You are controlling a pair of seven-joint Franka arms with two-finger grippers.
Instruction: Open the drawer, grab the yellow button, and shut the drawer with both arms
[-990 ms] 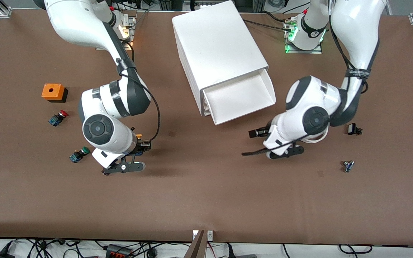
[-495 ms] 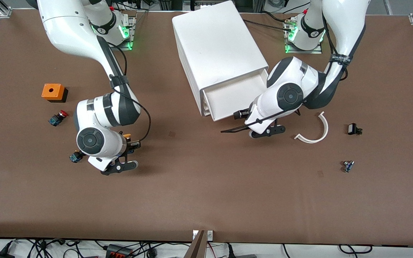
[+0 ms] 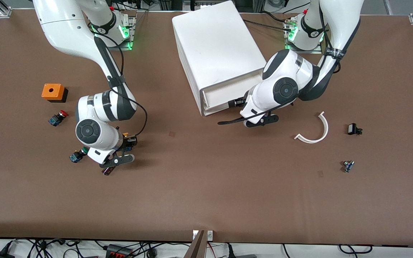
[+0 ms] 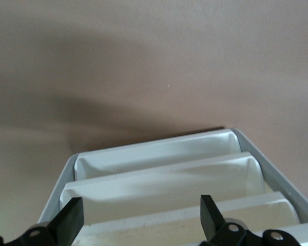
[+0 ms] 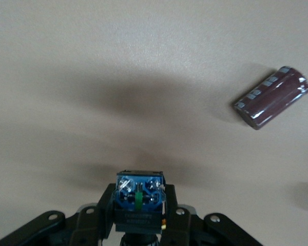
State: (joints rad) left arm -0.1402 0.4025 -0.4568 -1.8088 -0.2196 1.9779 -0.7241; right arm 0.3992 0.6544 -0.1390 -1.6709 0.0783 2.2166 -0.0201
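A: Okay, status on the right tool (image 5: 137, 225)?

B: I see it clamped on the button (image 5: 138, 197). Right wrist view shows the blue base block pinched between both fingers (image 5: 95, 225), terminals facing the camera. In the front view the right tool (image 3: 127, 141) hangs low over the counter (image 3: 206, 200), toward the right arm's end, with a bit of the orange-yellow cap of the button (image 3: 125, 134) showing above it.

A: What's around it?

B: A green-capped button (image 3: 77, 154) lies on the counter just beside the right arm's wrist. A small dark cylinder, maroon with a banded end (image 5: 271, 97), lies on the counter near the tool; the front view shows the same cylinder (image 3: 106, 171) by the camera bracket. A red-capped button (image 3: 57, 117) and an orange box (image 3: 53, 92) sit toward the same end, farther from the front camera.

A: Left side?

B: I have the left tool (image 4: 138, 223) at the cabinet (image 3: 217, 50) front, fingers (image 4: 72, 220) apart, pointing down over the stacked drawer fronts. The drawer (image 3: 221, 96), the top one, sticks out only slightly from the cabinet. In the front view the wrist hides the left tool (image 3: 244, 104) mostly.

A: Anything else on the counter?

B: A white curved strip (image 3: 316, 130), a small black part (image 3: 353, 129) and a small blue part (image 3: 348, 166), all toward the left arm's end.
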